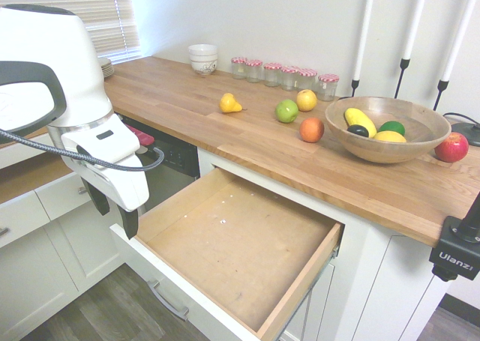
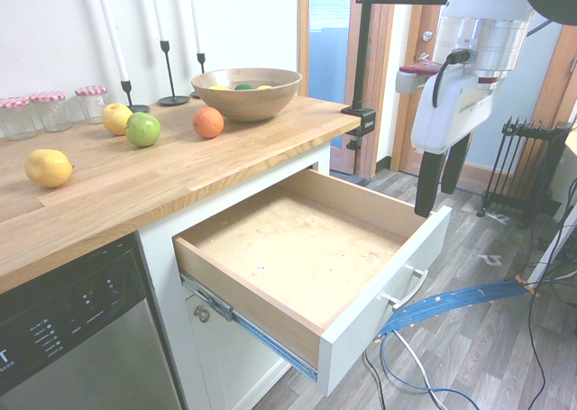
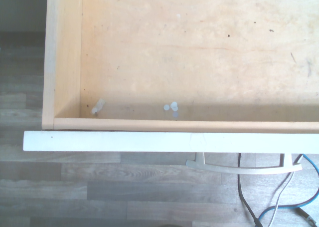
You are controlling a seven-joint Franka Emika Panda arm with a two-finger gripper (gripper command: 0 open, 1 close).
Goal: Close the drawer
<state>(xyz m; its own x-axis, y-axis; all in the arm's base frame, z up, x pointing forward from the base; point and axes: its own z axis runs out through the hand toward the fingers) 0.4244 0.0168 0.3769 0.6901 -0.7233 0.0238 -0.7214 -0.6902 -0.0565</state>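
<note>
Second exterior view shows the drawer (image 2: 306, 248) pulled fully out under the desk (image 2: 180, 171), the empty hand (image 2: 442, 189), fingers fully parted, poised above its front panel (image 2: 383, 288), which next needs pushing inward.

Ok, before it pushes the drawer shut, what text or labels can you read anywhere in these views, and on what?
"Ulanzi" – on the black clamp at the countertop's edge, in the first exterior view.
White print on the dishwasher panel, in the second exterior view – too small and blurred to read.
The drawer and the jars show no readable text.
</note>
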